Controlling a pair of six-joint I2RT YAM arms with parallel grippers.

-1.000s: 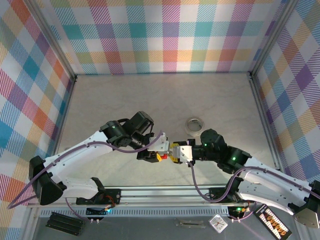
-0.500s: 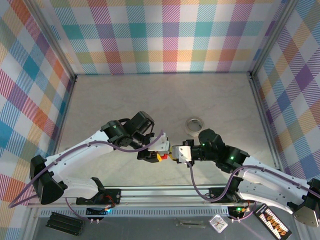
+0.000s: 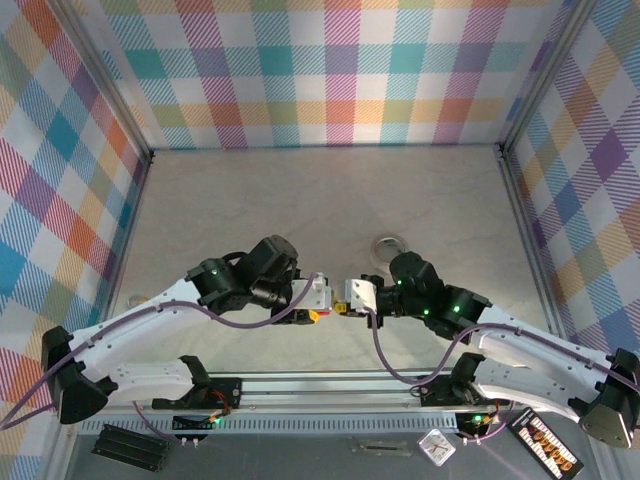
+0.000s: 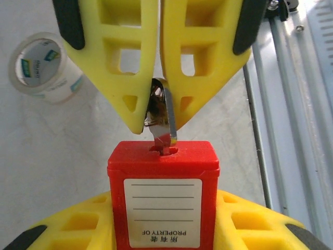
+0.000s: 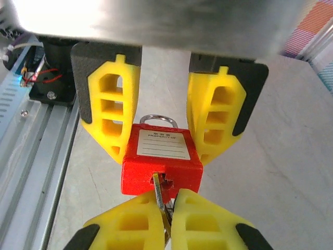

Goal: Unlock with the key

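Note:
A red padlock [image 4: 163, 195] with a white label sits between the yellow fingers of my left gripper [image 4: 163, 224], which is shut on its sides. Its steel shackle [image 5: 157, 120] points back toward the left wrist. A metal key [image 5: 159, 191] stands in the keyhole on the lock's bottom face. My right gripper [image 5: 169, 211] is shut on the key's head. In the top view the two grippers meet nose to nose near the table's front edge, left gripper [image 3: 312, 298] and right gripper [image 3: 346, 298], with the padlock [image 3: 318, 313] between them.
A roll of clear tape [image 4: 44, 70] lies on the table just behind the right arm, also visible as the tape roll [image 3: 385, 244]. The aluminium rail [image 3: 330, 385] of the arm mount runs close below the grippers. Checked walls enclose the table.
The right gripper has closed on the key. The left gripper has barely moved, still holding the lock.

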